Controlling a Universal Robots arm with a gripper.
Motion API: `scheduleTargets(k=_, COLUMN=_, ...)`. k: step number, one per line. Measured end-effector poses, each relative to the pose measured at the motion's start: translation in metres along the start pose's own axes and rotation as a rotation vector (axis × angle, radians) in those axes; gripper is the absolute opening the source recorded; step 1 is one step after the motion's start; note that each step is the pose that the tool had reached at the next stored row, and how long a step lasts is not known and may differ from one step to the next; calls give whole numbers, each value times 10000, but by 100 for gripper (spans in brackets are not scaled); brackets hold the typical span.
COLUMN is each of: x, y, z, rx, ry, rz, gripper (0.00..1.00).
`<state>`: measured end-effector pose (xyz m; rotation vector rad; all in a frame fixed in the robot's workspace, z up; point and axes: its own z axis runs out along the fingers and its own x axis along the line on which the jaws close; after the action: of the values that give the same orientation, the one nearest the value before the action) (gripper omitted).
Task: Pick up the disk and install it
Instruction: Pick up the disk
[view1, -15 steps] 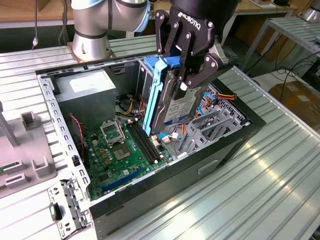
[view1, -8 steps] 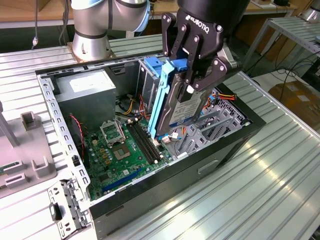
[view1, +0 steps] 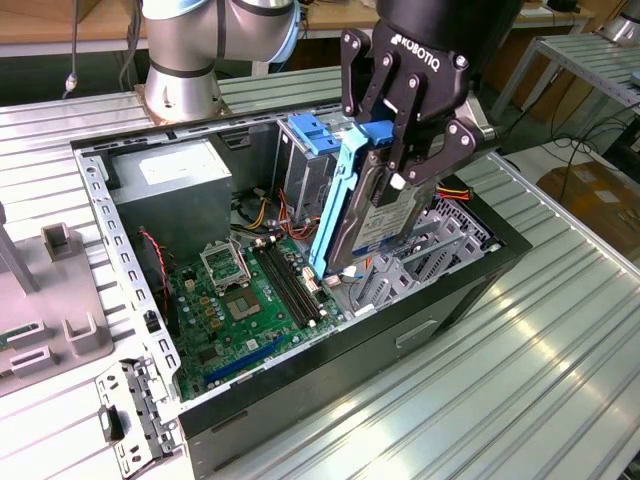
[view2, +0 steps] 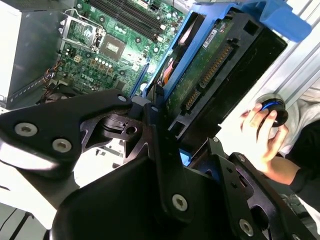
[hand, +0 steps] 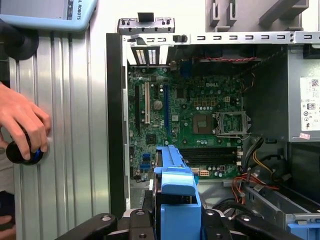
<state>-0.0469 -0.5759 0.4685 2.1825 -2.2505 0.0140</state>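
**One disk (view1: 385, 215) on edge, clamped over the computer case (view1: 350, 350)**

Hangs nearly upright above the open case, a blue rail along one long edge, labelled face toward the exterior view's right. Shows its green circuit-board side (view2: 210, 65) in the second wrist view and one blue rail end (hand: 175, 195) in the first. Points its long axis steeply down into the case, lower end just beside the grey drive cage (view1: 440, 245) at the case's corner on the exterior view's right; cannot tell whether it touches the cage. Sits directly below the wrist, so no gap to close between disk and gripper (view1: 418, 168).

Grips the disk near its upper end, black fingers pressed against the two flat faces, one white pad (view1: 398, 182) on the labelled side. Reads as firmly closed on the disk in both wrist views too.

Leaves the motherboard (view1: 240, 300) on the case floor uncovered, beside the disk's lower end on the exterior view's left. Keeps well apart from the grey power supply (view1: 170, 190) at the case's far corner.

Outside the case, on the ribbed table, a person's hand (hand: 22, 120) rests on a black knob (hand: 20, 152).
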Motion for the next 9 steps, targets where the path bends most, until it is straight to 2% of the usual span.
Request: scheduleTargets(k=9, x=22, y=-84, z=1, rx=0, ry=-1, rz=0, gripper=36)
